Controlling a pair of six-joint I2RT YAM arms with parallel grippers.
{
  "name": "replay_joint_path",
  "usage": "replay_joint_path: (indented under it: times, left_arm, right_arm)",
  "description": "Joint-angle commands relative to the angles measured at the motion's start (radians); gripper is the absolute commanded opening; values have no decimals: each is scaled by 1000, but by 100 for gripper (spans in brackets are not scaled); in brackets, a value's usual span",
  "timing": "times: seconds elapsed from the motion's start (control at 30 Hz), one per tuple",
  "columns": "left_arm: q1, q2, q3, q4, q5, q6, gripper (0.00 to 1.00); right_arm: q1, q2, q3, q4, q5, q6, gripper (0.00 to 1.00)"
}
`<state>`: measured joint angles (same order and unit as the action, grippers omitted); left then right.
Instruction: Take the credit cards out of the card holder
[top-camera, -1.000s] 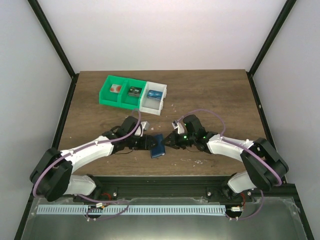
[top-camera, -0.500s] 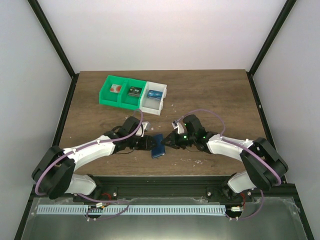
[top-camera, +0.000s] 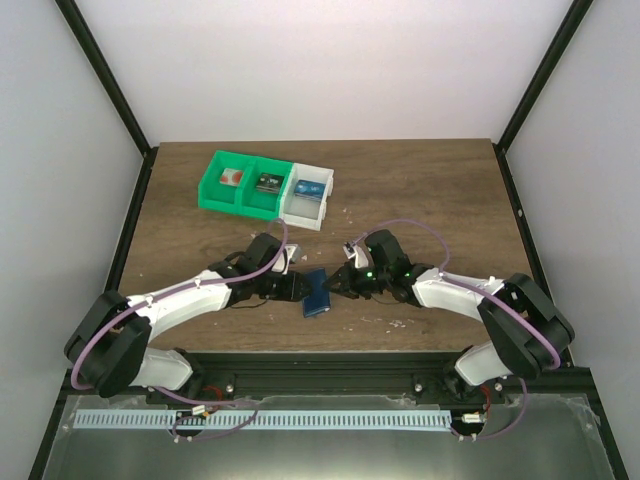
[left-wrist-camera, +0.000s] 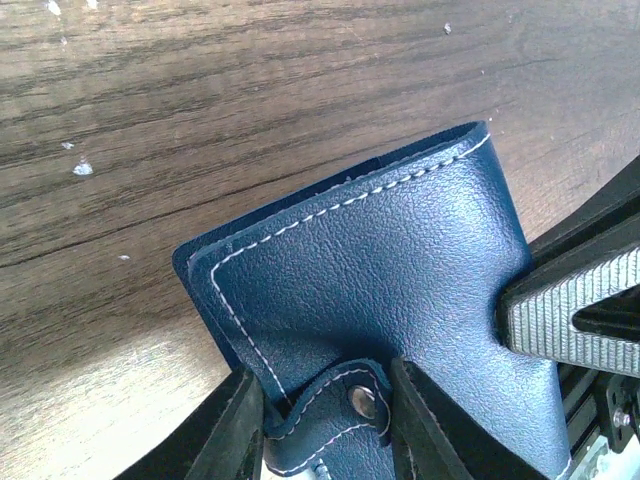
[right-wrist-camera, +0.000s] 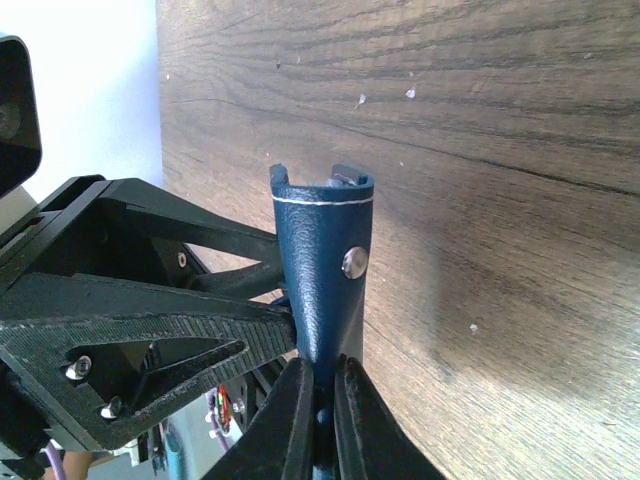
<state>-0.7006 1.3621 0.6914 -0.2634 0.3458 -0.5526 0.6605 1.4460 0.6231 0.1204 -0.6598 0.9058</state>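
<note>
My left gripper (left-wrist-camera: 325, 425) is part open around the snap-strap (left-wrist-camera: 345, 398) edge of the card holder (left-wrist-camera: 380, 270). My right gripper (right-wrist-camera: 318, 405) is pinched shut on the opposite edge, so the holder hangs between the two, touching both. It is just in front of the bases and appears to be held off the table (top-camera: 430, 190). Neither arm is nearer. From the top camera its long axis runs roughly away from me, across the line between the jaws. The leaves look folded together, and I cannot tell whether a card is still inside. I judge the next move to be parting those leaves. Well beyond, the tray (top-camera: 212, 192) holds a red-and-white card (top-camera: 232, 178) in its left green compartment, a dark card (top-camera: 268, 182) in the middle and a blue card (top-camera: 308, 187) in the white one.
</note>
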Motion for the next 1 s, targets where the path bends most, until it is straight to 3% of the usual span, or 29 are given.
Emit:
replay_joint_path:
  times: [0.0,0.6,0.83,0.97]
  left_arm:
    - [-2,9,5,-43,-34,32,34]
    - [-3,43,10,-97,-110,84,24]
    - [-4,66,28,-148,-170,46,26]
    - [-3,48,16,-134,-128,14,31]
  right_arm:
    - [7,-13,36,5,12,-24,1]
    - [8,51,27,-29,116,-120,3]
    - [8,92,0,-25,165,-147,5]
    - [8,85,-19,-12,184,-142,5]
